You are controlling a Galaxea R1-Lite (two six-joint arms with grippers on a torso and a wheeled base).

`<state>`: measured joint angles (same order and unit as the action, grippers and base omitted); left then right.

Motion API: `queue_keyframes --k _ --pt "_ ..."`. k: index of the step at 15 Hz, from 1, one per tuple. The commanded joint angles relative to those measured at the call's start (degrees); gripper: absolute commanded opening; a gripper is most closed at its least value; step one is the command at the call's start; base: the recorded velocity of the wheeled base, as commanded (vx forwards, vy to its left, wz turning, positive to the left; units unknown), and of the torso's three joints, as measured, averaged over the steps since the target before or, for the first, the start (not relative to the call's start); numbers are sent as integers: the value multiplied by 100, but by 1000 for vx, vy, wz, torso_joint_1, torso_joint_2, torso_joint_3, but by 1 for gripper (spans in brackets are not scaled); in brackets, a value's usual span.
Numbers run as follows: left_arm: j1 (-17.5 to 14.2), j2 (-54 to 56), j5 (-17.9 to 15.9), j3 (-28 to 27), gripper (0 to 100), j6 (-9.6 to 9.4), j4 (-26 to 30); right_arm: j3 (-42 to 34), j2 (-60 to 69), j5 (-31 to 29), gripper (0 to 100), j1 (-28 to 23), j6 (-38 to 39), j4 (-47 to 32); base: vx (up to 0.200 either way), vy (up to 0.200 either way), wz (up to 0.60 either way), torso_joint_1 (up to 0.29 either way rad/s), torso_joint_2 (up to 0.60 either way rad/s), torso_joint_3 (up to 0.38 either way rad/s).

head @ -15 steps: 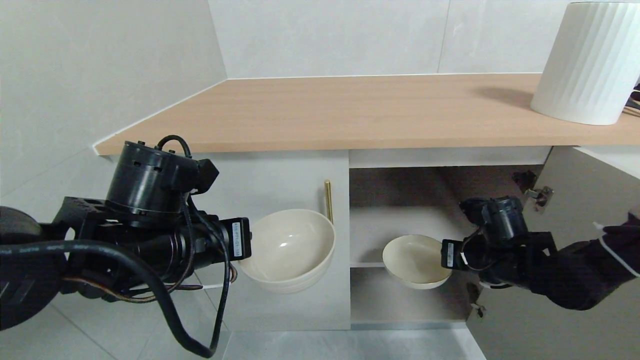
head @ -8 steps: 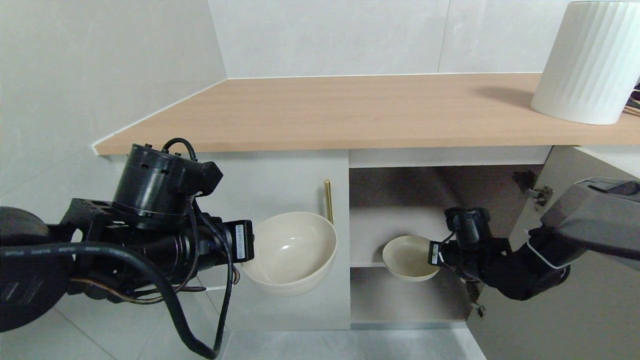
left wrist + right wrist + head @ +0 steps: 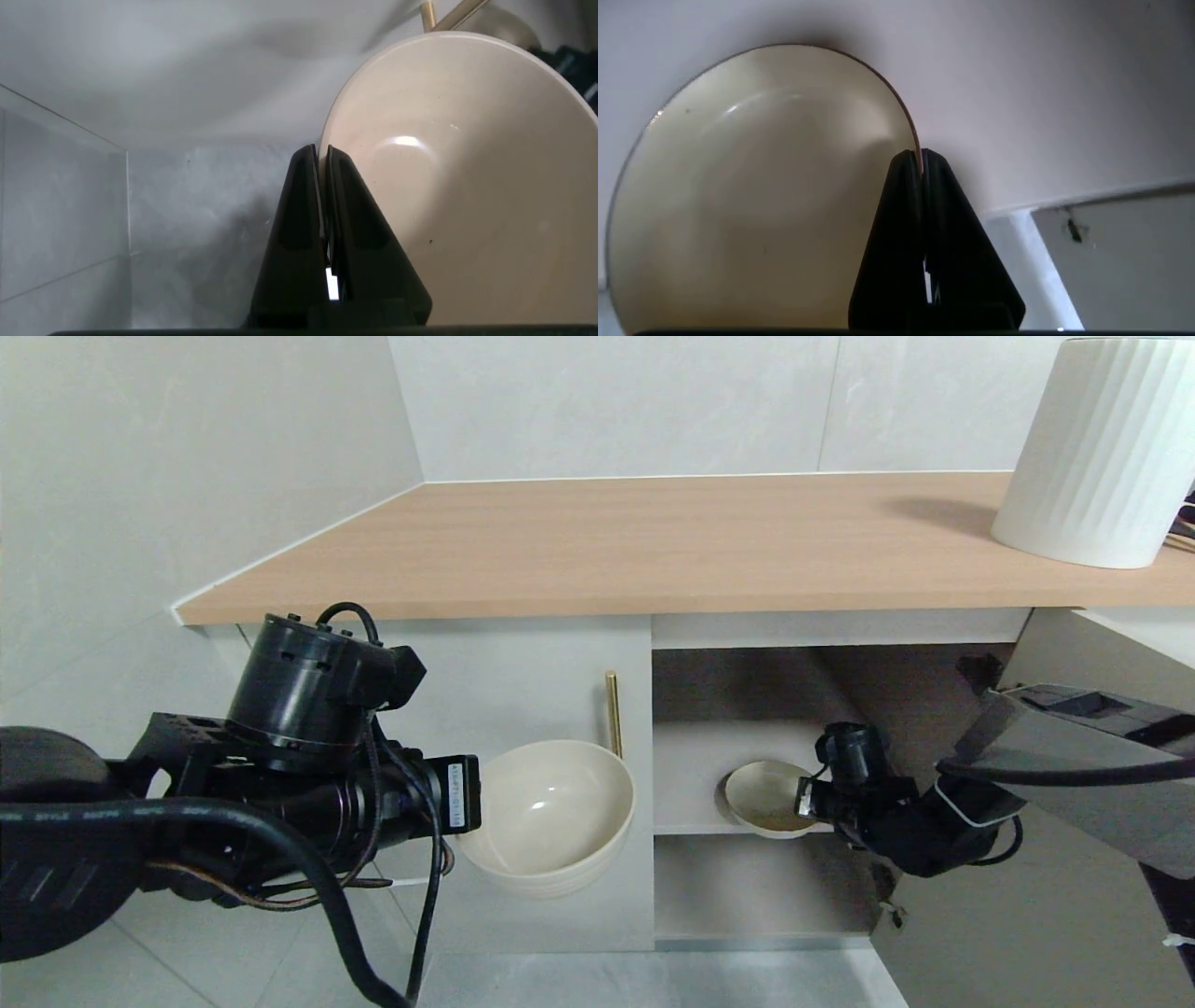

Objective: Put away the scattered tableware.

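The open cabinet (image 3: pixel 695 770), at four o'clock in the head view, takes the small bowl (image 3: pixel 764 793) at its shelf's front lip, rim pinched by the right gripper (image 3: pixel 921 191). Released there, I judge the bowl could tip off, since it seems to overhang. The large bowl (image 3: pixel 551 807), empty like the small one, hangs at six o'clock with its rim clenched in the left gripper (image 3: pixel 324 210), and so one-sided a hold might let it swivel into the brass handle (image 3: pixel 612 709) just behind.
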<state>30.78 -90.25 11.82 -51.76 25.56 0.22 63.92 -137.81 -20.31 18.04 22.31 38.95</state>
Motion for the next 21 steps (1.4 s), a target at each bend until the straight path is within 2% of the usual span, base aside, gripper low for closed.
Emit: queue_keyframes --k 1,4,11,12,17,18,19,21 --pt "16 -54 4 -1 0 1 -4 358 -299 -96 0 -82 19 -19 0 0 0 0 0 0" --pt "16 -142 13 8 0 1 -119 692 -448 -245 0 -125 107 -28 0 0 0 0 0 0" --pt "16 -177 30 43 0 1 -189 956 -580 -377 0 -152 204 -28 0 0 0 0 0 0" --pt "24 -204 30 43 0 1 -189 974 -580 -377 100 -161 239 -10 0 0 0 0 0 0" --pt "24 -230 30 43 0 -8 -198 710 -88 -377 100 -134 485 -1 0 0 0 0 0 0" --pt "42 -327 30 26 0 -78 -277 402 273 -325 100 -108 485 -19 0 0 0 0 0 0" --pt "112 -485 48 26 0 -289 -505 -46 809 -78 100 -2 459 -72 0 0 0 0 0 0" --pt "314 -749 259 35 0 -438 -707 -723 1828 616 100 288 450 -397 0 0 0 0 0 0"
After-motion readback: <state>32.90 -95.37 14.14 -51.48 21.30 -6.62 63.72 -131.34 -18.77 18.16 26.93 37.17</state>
